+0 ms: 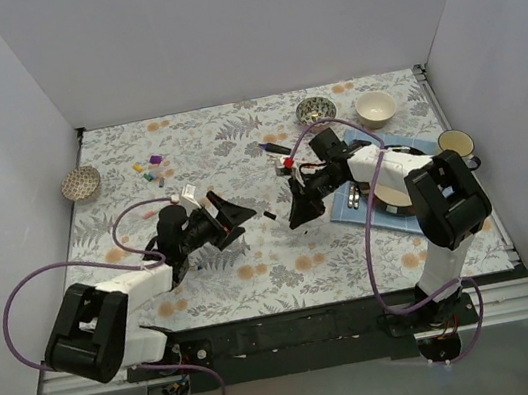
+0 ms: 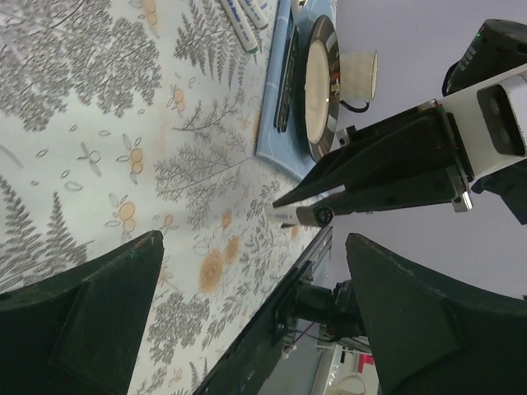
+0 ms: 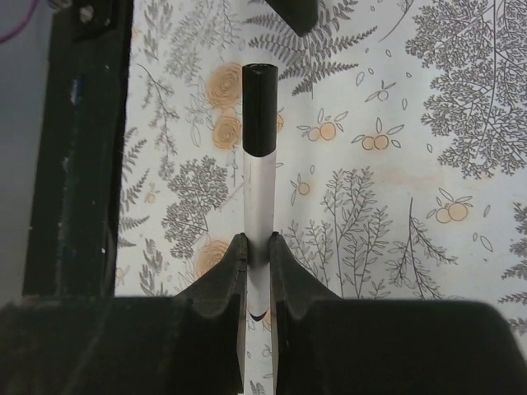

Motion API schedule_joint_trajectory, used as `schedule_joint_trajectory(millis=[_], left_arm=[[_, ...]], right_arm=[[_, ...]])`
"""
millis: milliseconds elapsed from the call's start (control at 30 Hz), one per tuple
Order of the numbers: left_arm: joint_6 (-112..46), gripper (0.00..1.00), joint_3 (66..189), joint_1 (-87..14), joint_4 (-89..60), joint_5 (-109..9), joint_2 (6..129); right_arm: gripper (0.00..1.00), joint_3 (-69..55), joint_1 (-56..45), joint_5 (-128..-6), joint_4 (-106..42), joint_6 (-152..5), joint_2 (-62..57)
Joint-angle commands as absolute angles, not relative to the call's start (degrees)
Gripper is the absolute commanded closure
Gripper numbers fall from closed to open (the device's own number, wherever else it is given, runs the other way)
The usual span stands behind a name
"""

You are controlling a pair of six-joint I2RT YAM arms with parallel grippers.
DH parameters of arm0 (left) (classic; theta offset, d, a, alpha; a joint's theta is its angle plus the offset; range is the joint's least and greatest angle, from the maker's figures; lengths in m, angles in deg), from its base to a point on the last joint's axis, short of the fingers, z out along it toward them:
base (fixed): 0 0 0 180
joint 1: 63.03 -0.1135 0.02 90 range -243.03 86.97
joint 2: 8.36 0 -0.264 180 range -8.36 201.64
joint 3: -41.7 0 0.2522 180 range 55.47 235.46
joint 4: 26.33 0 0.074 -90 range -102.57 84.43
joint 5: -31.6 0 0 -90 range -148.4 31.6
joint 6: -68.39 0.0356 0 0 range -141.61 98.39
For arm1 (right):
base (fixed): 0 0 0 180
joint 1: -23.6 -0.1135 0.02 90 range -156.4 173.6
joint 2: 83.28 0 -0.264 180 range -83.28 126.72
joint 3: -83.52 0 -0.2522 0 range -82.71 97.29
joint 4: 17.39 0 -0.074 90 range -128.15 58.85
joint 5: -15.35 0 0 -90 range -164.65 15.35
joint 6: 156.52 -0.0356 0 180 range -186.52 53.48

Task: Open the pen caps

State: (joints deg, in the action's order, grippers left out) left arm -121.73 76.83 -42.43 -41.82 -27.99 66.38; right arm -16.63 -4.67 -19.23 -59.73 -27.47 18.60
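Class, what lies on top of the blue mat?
A plate and dark cutlery lie on the mat. From above, the right arm covers part of it.

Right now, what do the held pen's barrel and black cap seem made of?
Black cap: likely plastic, smooth and slightly glossy, with a faint highlight near its tip. Pen barrel: probably plastic too, white with a satiny sheen and faint markings; painted metal cannot be excluded.

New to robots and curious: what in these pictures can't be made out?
Right wrist view: the held pen, its lower part partly covered by the right end effector.
Top view: the loose caps, too small to count.
Left wrist view: the spare pens, cut off by the top edge.
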Motion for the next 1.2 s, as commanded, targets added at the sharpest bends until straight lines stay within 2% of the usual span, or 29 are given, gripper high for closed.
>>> schedule_joint_trajectory(millis=[0, 267, 367, 400, 467, 500, 600, 700, 833, 867, 900, 933, 1033, 1100, 1167], left_arm=[[-122.34, 0.12, 81.83, -37.91, -45.61, -37.21, 68.54], [-119.18, 0.29, 87.45, -31.75, -41.92, -43.02, 73.38], [-118.3, 0.31, 88.68, -30.34, -40.78, -44.16, 74.17], [-117.68, 0.4, 89.21, -29.9, -40.34, -44.6, 74.26], [-117.15, 0.47, 89.56, -29.46, -39.9, -45.48, 74.35], [-116.54, 0.55, 89.91, -29.02, -39.46, -45.92, 74.35], [-115.75, 0.63, 90.44, -28.58, -39.2, -46.97, 74.44], [-115.13, 0.75, 90.8, -28.49, -39.37, -46.36, 74.96], [-114.78, 1.0, 90.8, -28.32, -40.07, -45.13, 75.14], [-114.69, 1.0, 90.71, -28.4, -40.34, -44.26, 75.05], [-114.51, 1.0, 90.71, -28.32, -41.03, -43.9, 75.05], [-114.34, 1.0, 90.71, -28.32, -41.3, -43.64, 75.14], [-113.9, 1.0, 91.41, -28.23, -42.53, -41.62, 75.93], [-114.07, 1.0, 91.85, -28.05, -43.67, -40.3, 77.24], [-114.51, 1.0, 92.64, -27.53, -44.81, -39.86, 78.04]], right_arm=[[0.99, -17.85, -3.91, -8.03, -52.78, -36.18, 19.2], [0.99, -19.43, -3.2, -7.06, -48.12, -41.11, 19.11], [0.99, -19.61, -3.03, -7.06, -47.33, -42.25, 19.37], [0.99, -19.61, -2.94, -7.06, -46.98, -42.61, 19.46], [0.99, -19.78, -2.76, -7.23, -46.27, -43.66, 19.55], [0.99, -19.78, -2.59, -7.23, -46.18, -43.75, 19.72], [0.99, -20.05, -2.59, -7.41, -45.66, -44.19, 19.9], [0.99, -20.22, -2.59, -7.32, -45.31, -44.72, 19.99], [0.99, -20.49, -2.5, -7.15, -44.34, -45.68, 19.99], [0.99, -20.57, -2.5, -7.15, -43.9, -45.95, 19.99], [0.97, -20.75, -2.5, -7.15, -43.72, -46.47, 19.99], [0.73, -20.66, -2.59, -7.06, -43.81, -46.56, 20.08], [0.42, -20.84, -2.5, -5.83, -44.25, -46.48, 20.08], [0.37, -21.1, -2.5, -4.78, -43.46, -46.91, 19.99], [0.37, -21.54, -2.5, -4.42, -42.06, -48.84, 19.81]])
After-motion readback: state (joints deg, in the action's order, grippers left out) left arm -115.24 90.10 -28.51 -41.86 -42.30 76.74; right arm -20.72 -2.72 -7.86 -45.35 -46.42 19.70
